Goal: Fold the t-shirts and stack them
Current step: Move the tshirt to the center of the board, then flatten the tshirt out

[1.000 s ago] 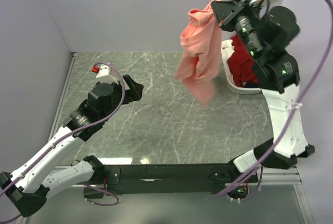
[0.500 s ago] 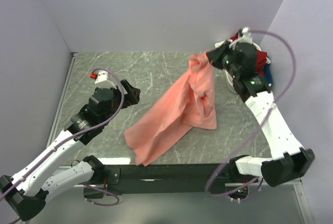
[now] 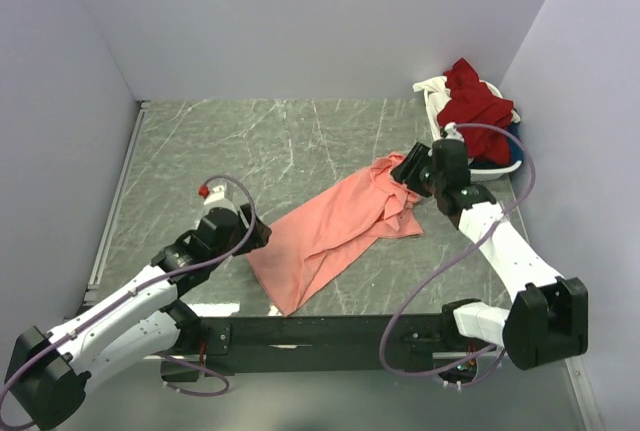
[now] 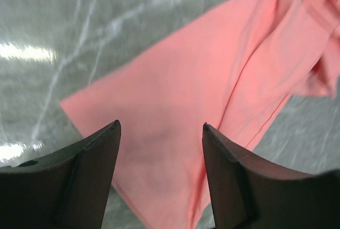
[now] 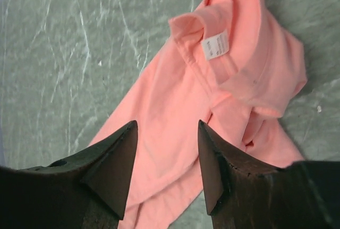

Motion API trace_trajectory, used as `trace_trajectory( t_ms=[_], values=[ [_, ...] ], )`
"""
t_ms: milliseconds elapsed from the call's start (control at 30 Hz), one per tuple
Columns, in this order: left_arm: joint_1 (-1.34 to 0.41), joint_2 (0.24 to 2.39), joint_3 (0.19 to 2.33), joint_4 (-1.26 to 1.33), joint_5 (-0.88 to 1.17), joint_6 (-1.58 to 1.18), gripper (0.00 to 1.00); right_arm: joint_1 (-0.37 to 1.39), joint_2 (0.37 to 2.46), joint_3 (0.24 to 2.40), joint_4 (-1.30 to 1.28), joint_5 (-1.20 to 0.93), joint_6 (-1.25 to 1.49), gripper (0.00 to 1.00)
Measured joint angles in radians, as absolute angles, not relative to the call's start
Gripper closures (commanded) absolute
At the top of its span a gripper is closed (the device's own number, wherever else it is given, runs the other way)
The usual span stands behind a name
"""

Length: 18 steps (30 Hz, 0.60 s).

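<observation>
A salmon-pink t-shirt lies crumpled and slanted on the marble table, its collar end at the upper right and a flat corner at the lower left. In the right wrist view its white neck label shows on the bunched collar. My right gripper hovers open just above the collar end, with the pink t-shirt below its jaws and nothing between them. At the shirt's lower-left edge my left gripper is open over flat pink cloth, its jaws holding nothing.
A white basket stands at the back right corner, holding a dark red shirt, a white cloth and a bit of blue. Walls close in the left, back and right sides.
The right arm swung the pink shirt down from high beside the basket onto the table and opened, letting it go. The left arm moved nearer and down to the shirt's lower-left edge.
</observation>
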<state>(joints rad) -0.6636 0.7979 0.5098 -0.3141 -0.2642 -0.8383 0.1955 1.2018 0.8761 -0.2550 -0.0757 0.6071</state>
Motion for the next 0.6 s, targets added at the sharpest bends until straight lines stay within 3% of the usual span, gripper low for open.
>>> trace_trajectory(
  t_ms=[300,600],
  values=[
    [-0.88,0.839,0.405,-0.274,-0.236,-0.943,0.44,0.25,1.159,0.675,-0.197,-0.027,0.594,0.45],
    [-1.232,1.004,0.462,-0.32,-0.374,-1.044,0.48,0.251,1.13,0.66,-0.184,0.016,0.575,0.46]
  ],
)
